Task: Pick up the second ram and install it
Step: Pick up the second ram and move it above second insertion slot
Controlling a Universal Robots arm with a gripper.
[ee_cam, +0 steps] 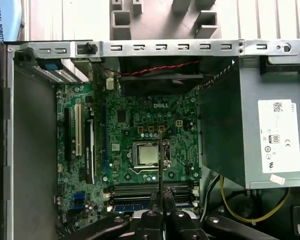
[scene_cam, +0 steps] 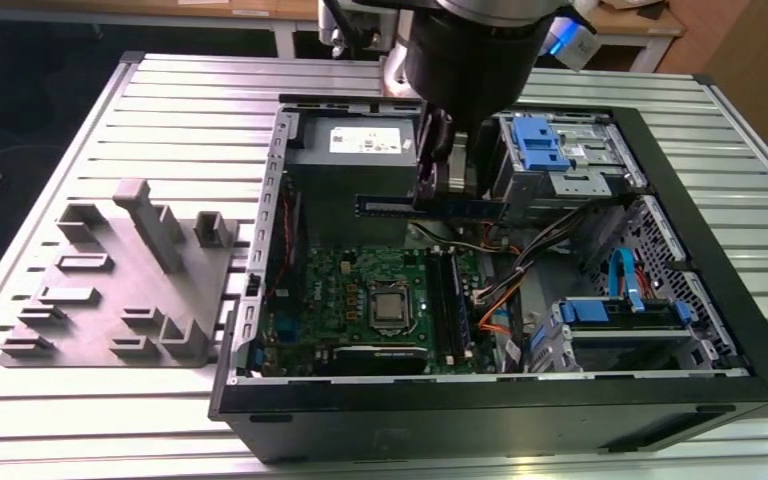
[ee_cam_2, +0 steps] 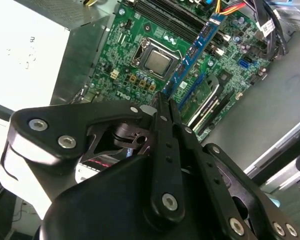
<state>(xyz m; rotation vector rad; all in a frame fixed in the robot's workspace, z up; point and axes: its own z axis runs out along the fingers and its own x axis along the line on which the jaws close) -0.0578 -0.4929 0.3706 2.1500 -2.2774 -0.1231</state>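
**Second ram pinched in the gripper above the open case**

In the exterior view the computer case [scene_cam: 491,400] lies open on the slotted metal table [scene_cam: 77,410]; the grey holder block [scene_cam: 117,290] stands on the table at the exterior view's left, just beside the case.

The gripper [scene_cam: 430,198] reaches down from the arm over the case; its fingers are pressed together on the second ram [scene_cam: 471,208], which they pinch near the middle of its length. The stick hangs level in the air, with one end out to each side of the fingers. It touches nothing in the case; it is above the green motherboard [scene_cam: 344,300], near the processor and the memory slots.

In the second wrist view the black fingers [ee_cam_2: 165,145] close on the edge of the bluish board [ee_cam_2: 195,47]; the board runs away from them over the motherboard and passes beside the square metal processor [ee_cam_2: 157,61].

In the first wrist view the ram shows edge-on as a thin dark line [ee_cam: 160,165] that rises from between the fingertips and crosses next to the processor [ee_cam: 147,154]. The long memory slots [ee_cam: 140,191] lie below it, at a right angle to the stick; the stick is not seated in any of them. Whether one of these slots already carries another stick I cannot tell for sure.
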